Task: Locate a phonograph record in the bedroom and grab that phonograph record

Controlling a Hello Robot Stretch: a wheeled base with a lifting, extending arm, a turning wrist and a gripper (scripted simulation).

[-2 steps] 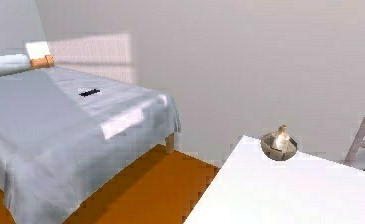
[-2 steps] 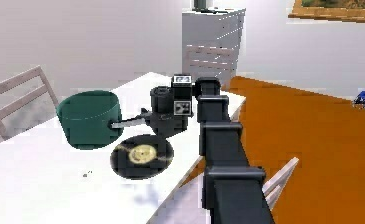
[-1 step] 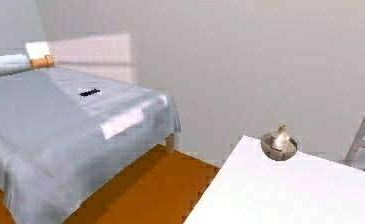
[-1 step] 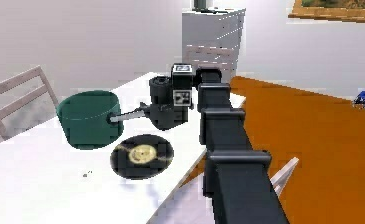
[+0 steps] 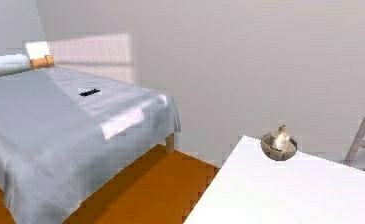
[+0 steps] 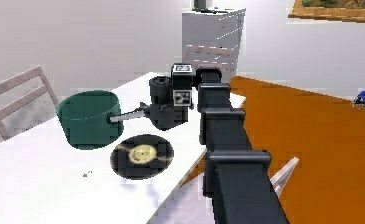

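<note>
A black phonograph record (image 6: 142, 155) with a yellow label lies flat on the white table (image 6: 50, 180). Just beyond it stands a dark green pot (image 6: 90, 118). The dark arm (image 6: 230, 150) rises from the bottom edge, and my gripper (image 6: 128, 114) reaches left from the two marked white squares toward the pot, a little farther out than the record. With the pot right at the gripper's far end, I cannot tell whether it holds anything.
A pale chair (image 6: 20, 95) stands at the table's left side and a white drawer unit (image 6: 212, 40) beyond its far end. Ahead are a grey bed (image 5: 60, 125), orange floor (image 5: 160, 185), and the table corner (image 5: 290, 190) with a small bowl (image 5: 280, 147).
</note>
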